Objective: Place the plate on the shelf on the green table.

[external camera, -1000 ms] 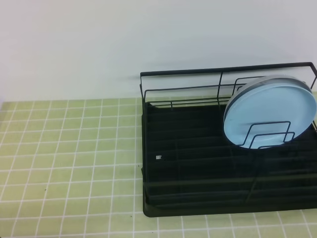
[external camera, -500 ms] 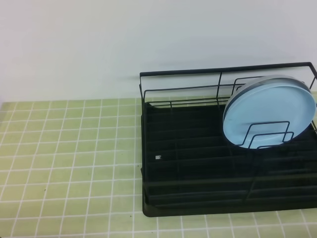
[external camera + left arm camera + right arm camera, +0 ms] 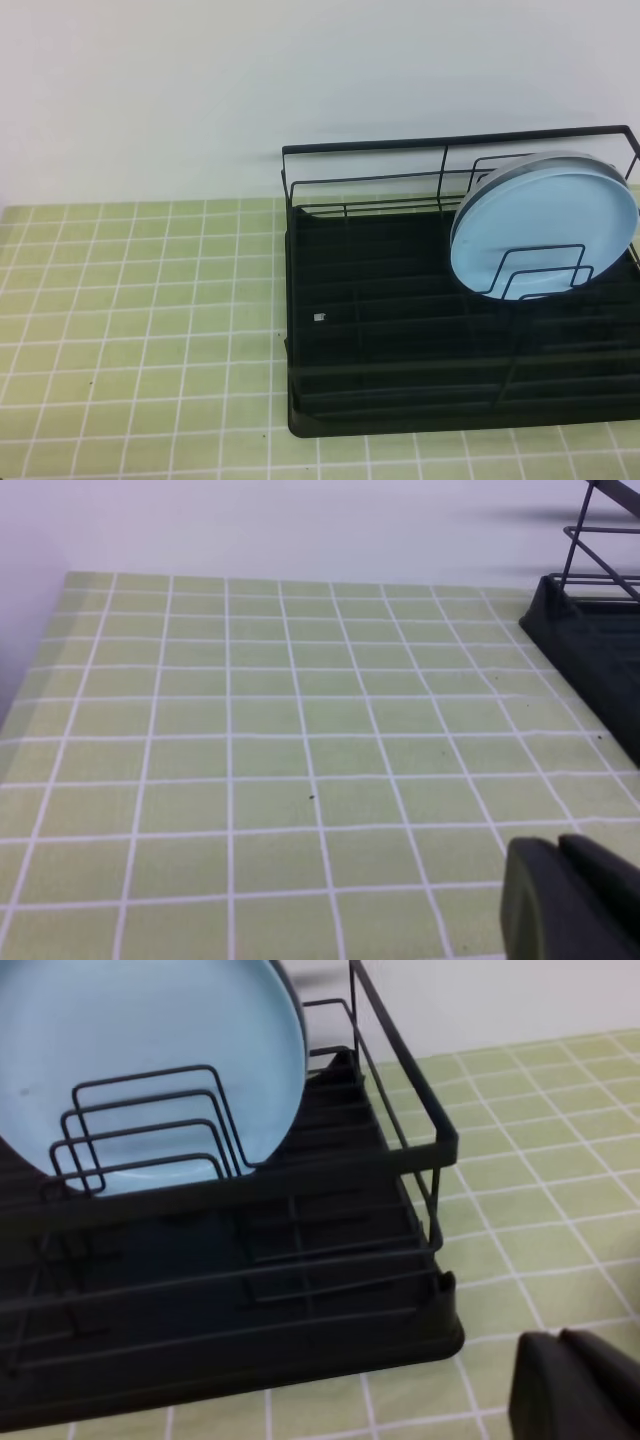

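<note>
Landmark: the shelf (image 3: 460, 300), a black wire rack on a black tray base, standing on the green table (image 3: 140, 310).
Plate: the plate (image 3: 545, 230) stands on edge inside the shelf, at its back right, leaning against the rear railing; the upright dividers (image 3: 540, 270) cross in front of its lower part. In the right wrist view the plate (image 3: 140, 1070) sits behind four wire loops, its lower edge down among them.
Table: the pale green tiles lie to the left of and in front of the shelf.
Left gripper: the left gripper (image 3: 575, 895) shows only as dark finger ends low in its own view, left of the shelf's front corner and apart from it; the fingers lie together, holding nothing.
Right gripper: the right gripper (image 3: 575, 1385) hangs off the shelf's right front corner, over the tiles, fingers together and empty, clear of plate and wire.
Stage, as judged: the plate appears already set in the shelf; only the retreat seems left.
Doing it well: draw both arms back away from the shelf without brushing the top rail, since a knock there could rock the leaning plate.
Risk: the plate rests at a tilt; whether its edge is seated in a slot cannot be told.
</note>
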Available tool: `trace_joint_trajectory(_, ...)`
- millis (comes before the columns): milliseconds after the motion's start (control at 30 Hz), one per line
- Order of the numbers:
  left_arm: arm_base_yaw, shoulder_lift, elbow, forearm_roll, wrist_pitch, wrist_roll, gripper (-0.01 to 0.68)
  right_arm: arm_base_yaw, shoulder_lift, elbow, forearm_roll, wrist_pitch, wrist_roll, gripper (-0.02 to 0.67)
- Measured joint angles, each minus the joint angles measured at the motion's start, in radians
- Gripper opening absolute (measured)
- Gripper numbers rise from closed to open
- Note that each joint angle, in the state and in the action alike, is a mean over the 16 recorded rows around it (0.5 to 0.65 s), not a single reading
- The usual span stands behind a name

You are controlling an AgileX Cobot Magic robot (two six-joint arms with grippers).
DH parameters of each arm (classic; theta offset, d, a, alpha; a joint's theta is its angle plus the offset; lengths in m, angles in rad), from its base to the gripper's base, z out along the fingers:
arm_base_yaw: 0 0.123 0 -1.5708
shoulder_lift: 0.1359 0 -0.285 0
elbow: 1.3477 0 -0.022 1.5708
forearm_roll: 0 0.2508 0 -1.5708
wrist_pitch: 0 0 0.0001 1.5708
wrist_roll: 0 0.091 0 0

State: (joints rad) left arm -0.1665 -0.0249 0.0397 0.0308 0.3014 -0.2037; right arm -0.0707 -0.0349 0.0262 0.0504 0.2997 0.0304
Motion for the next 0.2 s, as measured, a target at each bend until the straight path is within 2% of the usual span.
trace_joint_trajectory(200, 0.000, 0.000, 0.000, 0.000, 0.000, 0.000, 0.000, -0.012, 0.002, 0.000, -0.001, -0.003, 0.000, -0.004)
